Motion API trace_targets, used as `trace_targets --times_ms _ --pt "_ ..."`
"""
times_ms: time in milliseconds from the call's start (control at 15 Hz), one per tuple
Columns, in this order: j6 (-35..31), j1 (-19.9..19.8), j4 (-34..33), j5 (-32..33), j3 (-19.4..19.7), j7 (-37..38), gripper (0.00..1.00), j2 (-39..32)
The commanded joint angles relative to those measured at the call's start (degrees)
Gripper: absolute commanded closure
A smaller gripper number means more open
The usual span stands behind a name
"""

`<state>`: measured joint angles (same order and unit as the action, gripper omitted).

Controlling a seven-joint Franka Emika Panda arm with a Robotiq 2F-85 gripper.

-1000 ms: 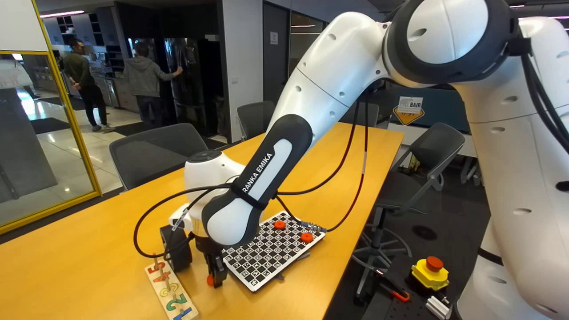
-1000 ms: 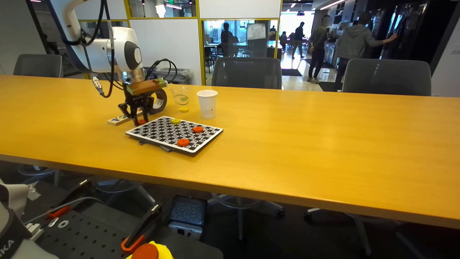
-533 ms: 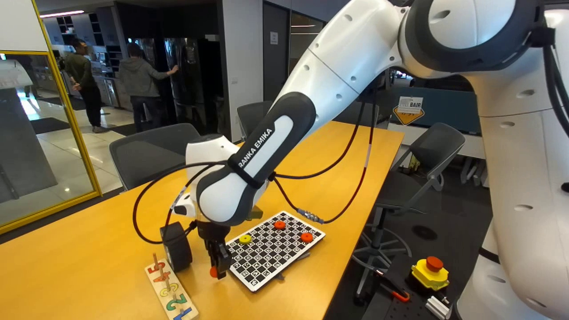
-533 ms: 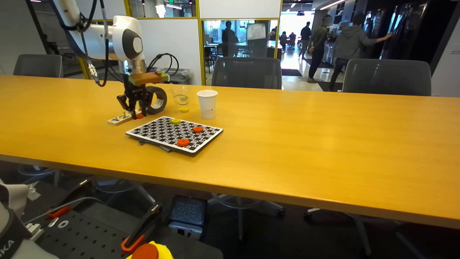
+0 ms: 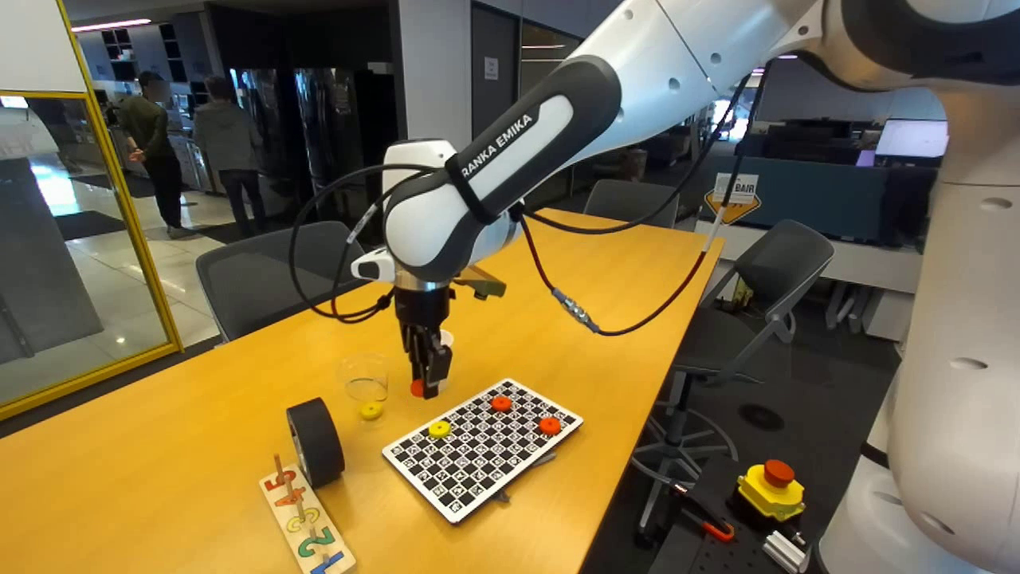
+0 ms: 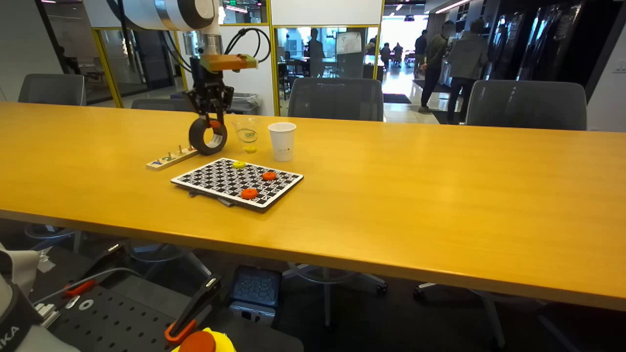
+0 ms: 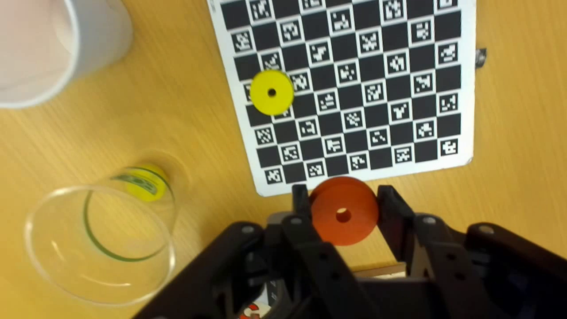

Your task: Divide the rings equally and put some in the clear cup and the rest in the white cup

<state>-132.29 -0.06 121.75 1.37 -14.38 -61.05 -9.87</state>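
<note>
1. gripper (image 7: 343, 201), one: clamped on a red ring (image 7: 325, 212), a jaw against either side, and poised above the table (image 6: 415, 195).
2. step in hand, by my reading: transfer of this ring to a cup. in the wrist view it is over neither the clear cup (image 7: 99, 246) nor the white cup (image 7: 102, 40); both stand off to the side.
3. next move, by my judgement: i take the ring sideways over a cup's mouth, clear of the rim, centre it, then let go. the white cup seems the likelier target for an even split, but i cannot be sure.
4. clear cup, one: upright, with one yellow ring (image 6: 250, 149) at its base, inside as far as i can judge.
5. white cup, one: upright, near the clear cup. its floor is hidden from me, so i cannot count its contents.
6. checkered board (image 6: 230, 182), one: bears a second red ring (image 6: 269, 176), a third red ring (image 6: 249, 193) and a second yellow ring (image 6: 239, 165), lying apart.
7. rings in sight, five: three red, two yellow. an odd count, so i reckon an equal split needs one more ring out of my sight, or leaves one over.
8. black roll (image 5: 319, 442), one: standing on edge. numbered peg board (image 5: 307, 518), one: just beside the roll.
</note>
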Motion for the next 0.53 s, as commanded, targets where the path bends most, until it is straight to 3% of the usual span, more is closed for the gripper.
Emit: trace_targets --times_ms 0,467 --pt "3.63 -0.40 -3.26 -0.96 4.28 -3.83 0.79 0.50" --pt "3.27 -0.73 -12.73 -0.39 8.13 -5.71 0.80 -6.44"
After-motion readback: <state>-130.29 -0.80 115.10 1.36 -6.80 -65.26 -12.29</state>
